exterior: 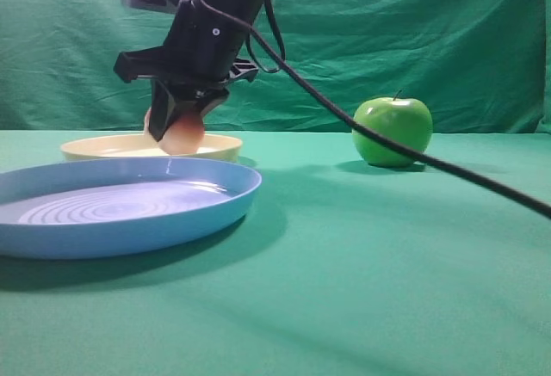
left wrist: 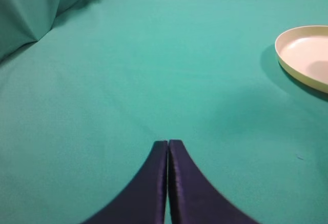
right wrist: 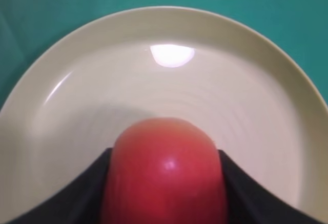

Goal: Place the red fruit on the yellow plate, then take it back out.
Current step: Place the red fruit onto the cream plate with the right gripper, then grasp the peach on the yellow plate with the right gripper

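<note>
right arm angled down from top, right end effector (exterior: 179, 122) pointing down, fingers clamped on the red fruit (right wrist: 164, 175); left end effector (left wrist: 168, 144) fingers pressed together, empty

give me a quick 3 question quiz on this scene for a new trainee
1. True or false: the left gripper is open.
2. What does the right gripper hold? A) green apple B) red fruit C) nothing
3. Fill in: the fruit is over the ____ plate.

Key:
1. False; its fingers are pressed together on nothing.
2. B
3. Yellow: the yellow plate, not the blue plate.
</note>
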Motion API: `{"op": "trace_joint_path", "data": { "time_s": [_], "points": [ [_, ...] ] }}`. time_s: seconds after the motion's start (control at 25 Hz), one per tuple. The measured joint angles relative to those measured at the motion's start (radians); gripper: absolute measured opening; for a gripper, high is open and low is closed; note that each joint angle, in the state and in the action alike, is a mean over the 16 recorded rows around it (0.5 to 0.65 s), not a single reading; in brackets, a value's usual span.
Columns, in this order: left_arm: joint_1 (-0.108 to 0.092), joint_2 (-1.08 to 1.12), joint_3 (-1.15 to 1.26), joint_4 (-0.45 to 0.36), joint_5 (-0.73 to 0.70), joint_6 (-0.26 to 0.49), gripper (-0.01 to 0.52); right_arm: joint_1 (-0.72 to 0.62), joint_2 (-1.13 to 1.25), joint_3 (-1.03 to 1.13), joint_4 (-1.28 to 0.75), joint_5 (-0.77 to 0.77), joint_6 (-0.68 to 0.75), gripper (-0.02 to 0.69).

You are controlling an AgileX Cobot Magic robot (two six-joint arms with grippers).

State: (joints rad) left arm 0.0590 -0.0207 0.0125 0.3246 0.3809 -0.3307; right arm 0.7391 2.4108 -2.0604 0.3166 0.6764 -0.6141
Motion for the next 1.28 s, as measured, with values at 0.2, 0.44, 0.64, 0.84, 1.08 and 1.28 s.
{"op": "trace_joint_path", "data": {
  "time_s": [0.2, 0.44, 0.64, 0.84, 1.08, 1.28],
  "points": [
    [0.0, 0.0, 0.0, 0.0, 0.0, -0.001, 0.0, -0.003, -0.02, -0.022, -0.006, 0.035, 0.018, 0.587],
    [0.0, 0.0, 0.0, 0.0, 0.0, -0.001, 0.0, -0.026, -0.088, -0.068, -0.032, 0.148, 0.105, 0.582],
    [0.0, 0.0, 0.0, 0.0, 0.0, -0.001, 0.0, -0.063, -0.176, -0.105, -0.059, 0.301, 0.197, 0.425],
    [0.0, 0.0, 0.0, 0.0, 0.0, -0.001, 0.0, -0.11, -0.278, -0.123, -0.077, 0.445, 0.262, 0.223],
    [0.0, 0.0, 0.0, 0.0, 0.0, -0.001, 0.0, -0.161, -0.415, -0.12, -0.1, 0.554, 0.313, 0.045],
    [0.0, 0.0, 0.0, 0.0, 0.0, -0.001, 0.0, -0.186, -0.551, -0.079, -0.112, 0.582, 0.338, 0.0]
  ]
}}
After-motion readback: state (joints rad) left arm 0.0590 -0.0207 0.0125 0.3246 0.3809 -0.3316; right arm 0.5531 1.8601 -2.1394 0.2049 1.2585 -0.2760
